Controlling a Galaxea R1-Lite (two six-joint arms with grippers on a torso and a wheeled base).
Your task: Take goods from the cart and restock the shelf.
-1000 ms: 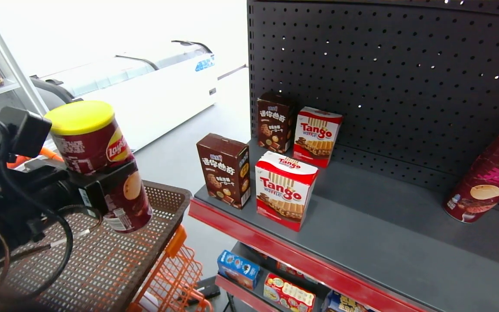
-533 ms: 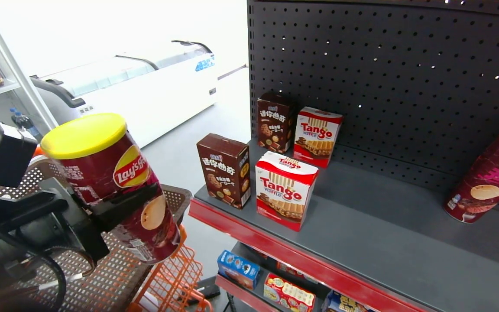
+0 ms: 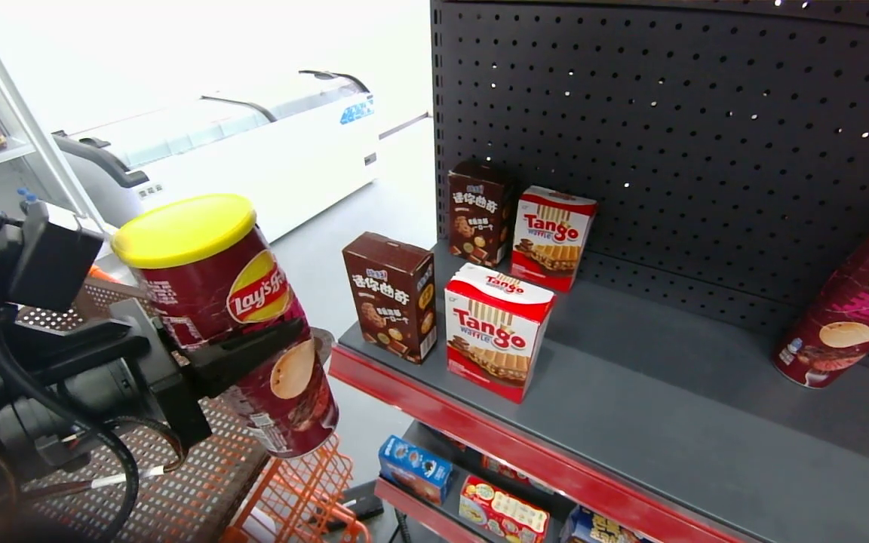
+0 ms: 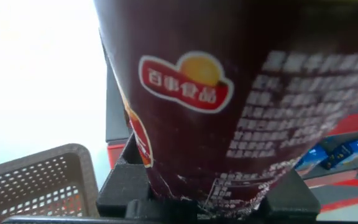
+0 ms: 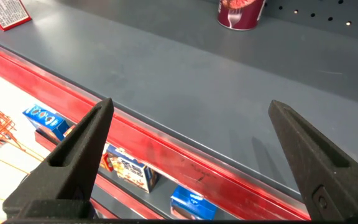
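Note:
My left gripper (image 3: 253,360) is shut on a dark red chip can (image 3: 212,283) with a yellow lid. It holds the can nearly upright, tilted a little, above the right rim of the cart's brown mesh basket (image 3: 178,483), left of the shelf's red front edge (image 3: 434,411). In the left wrist view the can (image 4: 241,93) stands between the black fingers (image 4: 123,193). My right gripper (image 5: 191,162) is open over the front edge of the grey shelf deck (image 5: 185,68). A second chip can (image 3: 849,302) leans against the pegboard at the far right of the shelf.
Two brown cookie boxes (image 3: 391,296) (image 3: 478,213) and two red-and-white wafer boxes (image 3: 496,330) (image 3: 551,237) stand at the shelf's left end. Bare grey deck (image 3: 653,392) lies between them and the leaning can. Below, a lower shelf holds small boxes (image 3: 416,467). A white freezer (image 3: 253,166) stands behind.
The left gripper has carried the chip can to the right, from over the basket toward the shelf's left end. The goods on the shelf have not moved.

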